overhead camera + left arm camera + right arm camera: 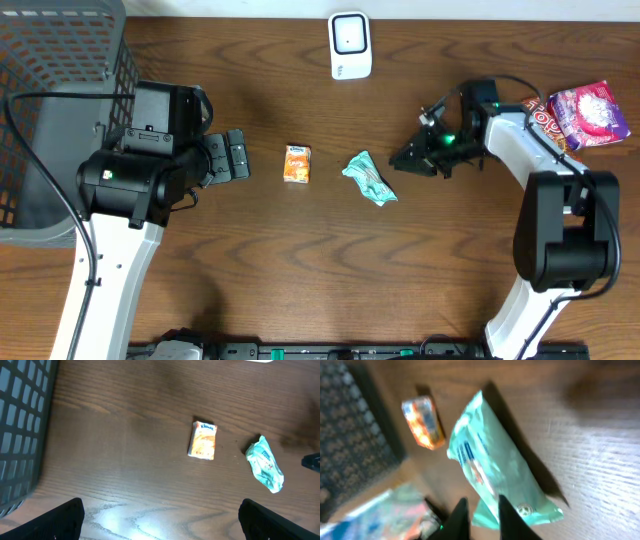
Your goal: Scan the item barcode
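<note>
No scan is judged done: the teal packet (370,180) lies flat on the bench (300,260), well apart from the white scanner (350,45) at the far edge. The right tool (403,158) is held low just beside the packet, narrowly parted, pinching nothing. The left tool (238,155) is spread wide and empty, near the orange tissue pack (297,163).

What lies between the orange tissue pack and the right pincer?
A teal packet lies between the orange tissue pack and the right pincer; the overhead view shows it.
</note>
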You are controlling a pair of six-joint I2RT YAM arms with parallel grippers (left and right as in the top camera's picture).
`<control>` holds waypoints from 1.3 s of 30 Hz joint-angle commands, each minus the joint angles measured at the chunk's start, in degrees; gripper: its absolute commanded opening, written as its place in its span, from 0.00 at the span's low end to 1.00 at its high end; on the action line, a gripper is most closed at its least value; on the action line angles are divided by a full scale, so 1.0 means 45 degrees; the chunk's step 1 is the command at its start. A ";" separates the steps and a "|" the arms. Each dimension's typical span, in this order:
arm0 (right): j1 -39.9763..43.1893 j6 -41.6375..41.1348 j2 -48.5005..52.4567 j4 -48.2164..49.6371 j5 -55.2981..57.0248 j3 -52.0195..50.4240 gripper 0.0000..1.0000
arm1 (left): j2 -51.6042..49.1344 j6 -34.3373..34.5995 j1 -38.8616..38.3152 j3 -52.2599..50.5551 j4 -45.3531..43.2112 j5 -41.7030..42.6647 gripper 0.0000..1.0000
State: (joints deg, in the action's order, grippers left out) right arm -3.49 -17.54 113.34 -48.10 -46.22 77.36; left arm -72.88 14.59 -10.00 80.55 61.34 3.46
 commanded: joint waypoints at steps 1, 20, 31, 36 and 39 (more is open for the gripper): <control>-0.0996 0.0481 -0.0729 -0.0481 0.2676 0.0923 0.30 | -0.0024 -0.0073 0.0015 -0.0019 0.0029 -0.0165 0.98; -0.6309 0.0772 -0.0758 -0.0529 1.2507 0.1292 0.90 | -0.0024 -0.0078 0.0015 -0.0019 0.0029 -0.0165 0.98; -0.7019 0.0772 -0.0743 -0.0058 1.3294 0.0413 0.82 | -0.0024 -0.0073 0.0015 -0.0019 0.0029 -0.0165 0.98; -0.7038 0.0772 -0.0743 0.0452 1.3284 -0.0214 0.79 | -0.0024 -0.0078 0.0015 -0.0019 0.0029 -0.0165 0.98; -0.7038 0.0767 -0.0738 0.0811 1.3240 -0.0457 0.77 | -0.0024 -0.0073 0.0015 -0.0019 0.0029 -0.0165 0.98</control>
State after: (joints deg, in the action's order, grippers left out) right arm -34.70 -14.37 110.69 -45.34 12.40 76.38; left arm -72.88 14.59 -10.00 80.55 61.36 3.44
